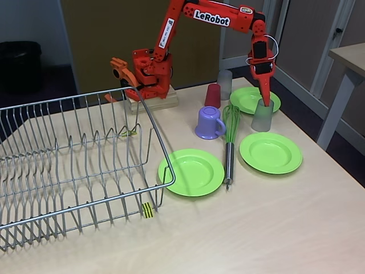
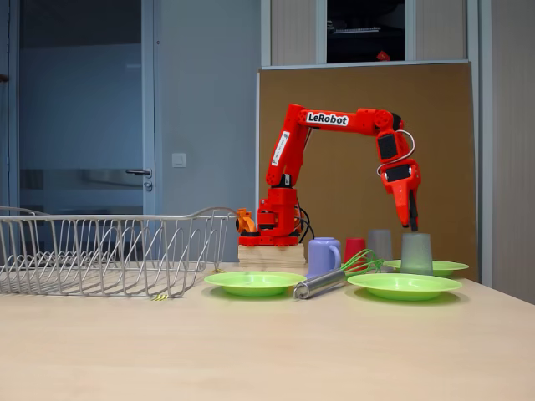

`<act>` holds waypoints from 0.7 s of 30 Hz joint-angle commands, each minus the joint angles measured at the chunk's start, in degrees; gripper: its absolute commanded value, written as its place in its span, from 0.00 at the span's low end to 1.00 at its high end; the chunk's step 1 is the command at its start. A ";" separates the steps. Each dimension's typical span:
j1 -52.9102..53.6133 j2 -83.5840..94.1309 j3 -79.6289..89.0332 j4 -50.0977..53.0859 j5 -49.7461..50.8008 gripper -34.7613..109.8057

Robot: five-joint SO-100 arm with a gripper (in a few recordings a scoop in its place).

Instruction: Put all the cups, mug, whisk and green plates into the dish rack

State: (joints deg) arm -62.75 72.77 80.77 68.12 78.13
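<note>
Arm arched over, claw (image 1: 266,98) pointing down at grey cup (image 1: 262,116).

Gripper (image 2: 412,224) pointing down at grey cup (image 2: 416,253); mug (image 2: 323,256), whisk (image 2: 334,276), plates (image 2: 255,282) beside rack (image 2: 109,251)

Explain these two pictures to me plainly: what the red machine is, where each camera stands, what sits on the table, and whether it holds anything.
The red machine is a small robot arm with a two-finger gripper. One fixed camera looks down from the table's front corner; the other sits low at table level. On the table lie an empty wire dish rack, three green plates, a green whisk, a purple mug, a red cup and two grey cups. The gripper points down at the nearer grey cup, standing between two plates. It holds nothing yet.
</note>
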 commanded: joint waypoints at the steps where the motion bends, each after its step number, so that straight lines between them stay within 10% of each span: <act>1: -0.88 -0.18 -1.93 -1.49 1.58 0.50; 21: 0.79 -3.25 0.97 -7.03 -0.79 0.28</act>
State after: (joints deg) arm -62.49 68.47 80.95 60.73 78.84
